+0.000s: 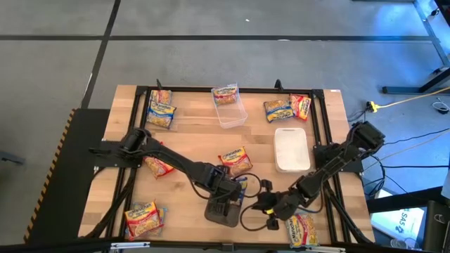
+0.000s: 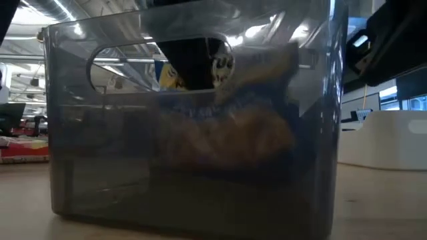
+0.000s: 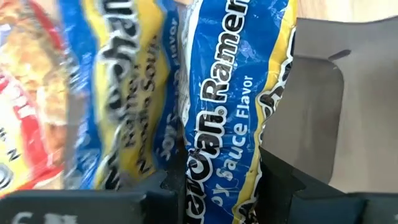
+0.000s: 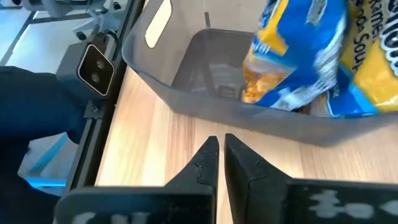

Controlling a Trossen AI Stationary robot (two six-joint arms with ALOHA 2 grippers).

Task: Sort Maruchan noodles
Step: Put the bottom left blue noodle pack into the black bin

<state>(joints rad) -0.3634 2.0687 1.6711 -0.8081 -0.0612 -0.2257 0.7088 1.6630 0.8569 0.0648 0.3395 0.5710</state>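
While the left pincer (image 3: pixel 217 186) clamps a blue-banded noodle packet (image 3: pixel 233 106) over the grey bin (image 4: pixel 205 93) (presumably to drop it in), the right pincer (image 4: pixel 219 155) waits beside it, fingers together.

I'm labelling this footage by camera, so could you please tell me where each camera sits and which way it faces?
High view: above the table, looking straight down; both arms show, claws meeting at the grey bin.
Low view: at tabletop height, looking level through the grey bin's wall into the room; no claw clearly shows.
Left wrist view: on the left arm, facing the blue packet gripped by the left claw.
Right wrist view: on the right arm, facing the bin; the shut right claw shows.
Shared: all four show the bin; both wrist views show blue packets.
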